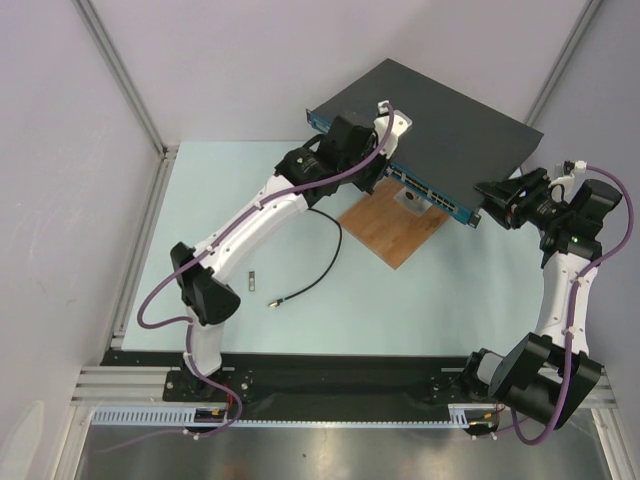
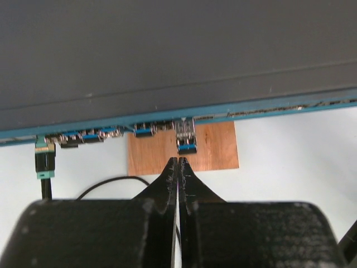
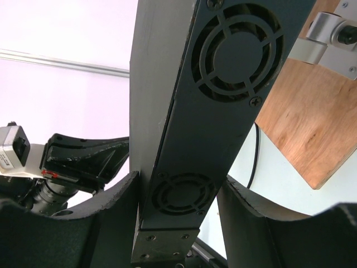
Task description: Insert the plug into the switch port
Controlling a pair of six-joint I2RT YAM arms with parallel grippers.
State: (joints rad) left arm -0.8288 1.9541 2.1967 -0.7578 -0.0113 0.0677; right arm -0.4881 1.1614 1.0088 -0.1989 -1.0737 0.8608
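Left gripper point(image 2: 178, 164) is holding its fingers pressed together with nothing showing between them. It is hovering just off the blue front of the switch point(image 2: 167, 61), its tips almost at the tail of the plug point(image 2: 187, 137). That small grey plug is sitting in a port of the switch front and is sticking out past the neighbouring ports, so it is probably only part-way home. Its long axis is running square to the switch front, nose into the port and blue tail pointing back at the gripper. Seating looks like the step in hand, calling for a straight push along that axis without tilting. Right gripper point(image 3: 178, 185) is straddling the vented end of the switch, both fingers apparently clamping and steadying it.
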